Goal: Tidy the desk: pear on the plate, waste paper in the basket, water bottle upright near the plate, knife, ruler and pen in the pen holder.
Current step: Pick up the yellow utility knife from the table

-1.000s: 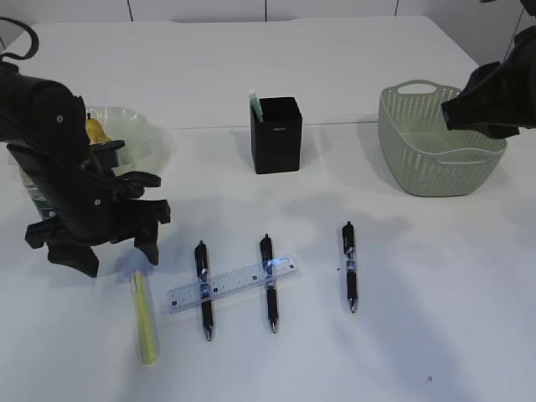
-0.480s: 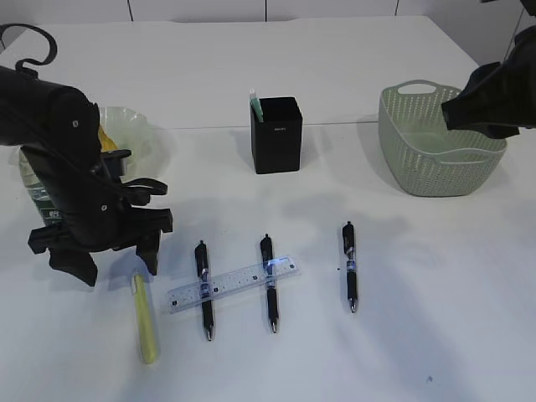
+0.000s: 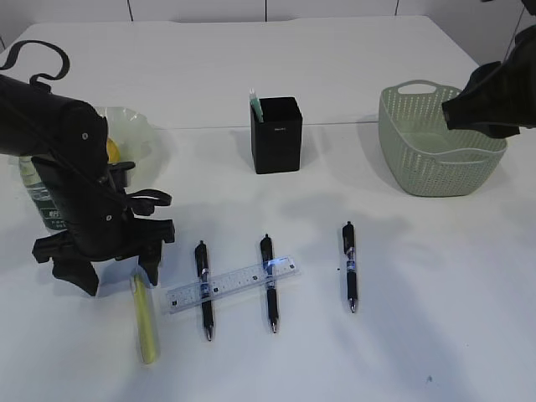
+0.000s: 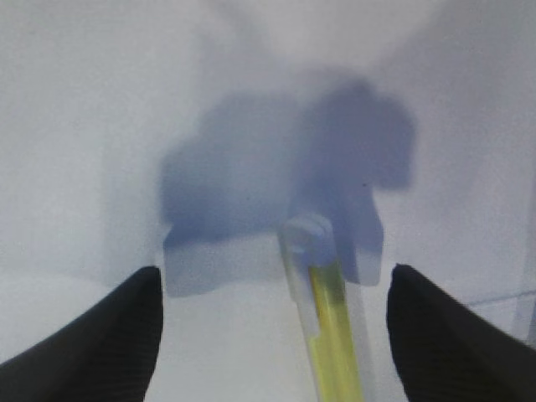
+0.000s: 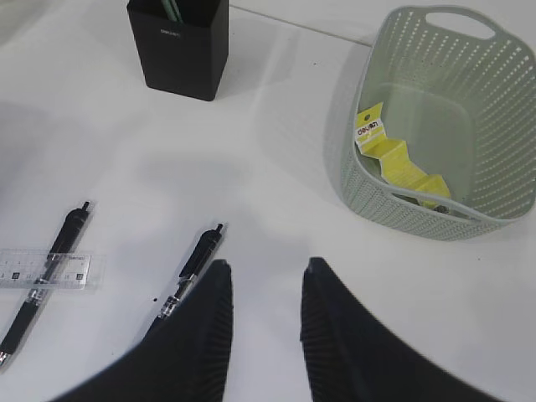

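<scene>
My left gripper [image 3: 113,272] hangs open just above the top end of the yellow knife [image 3: 146,320], which lies on the table; in the left wrist view the knife [image 4: 328,327] sits between the fingers, nearer the right one. The pear [image 3: 111,149] rests on the plate [image 3: 138,127], partly hidden by the arm. The water bottle [image 3: 35,194] stands upright to the plate's left. The ruler [image 3: 232,285] lies across two pens [image 3: 203,289], with a third pen [image 3: 348,266] apart. The waste paper [image 5: 395,159] lies in the basket [image 5: 352,172]. My right gripper [image 5: 266,270] is open and empty.
The black pen holder [image 3: 276,134] stands at the middle back with a green-topped item in it. The basket [image 3: 440,155] is at the right, with the right arm [image 3: 494,96] hovering beside it. A pen [image 5: 194,260] lies just left of the right fingers.
The left arm has lowered toward the knife's top end, uncovering the upright bottle. The right arm has not moved.
</scene>
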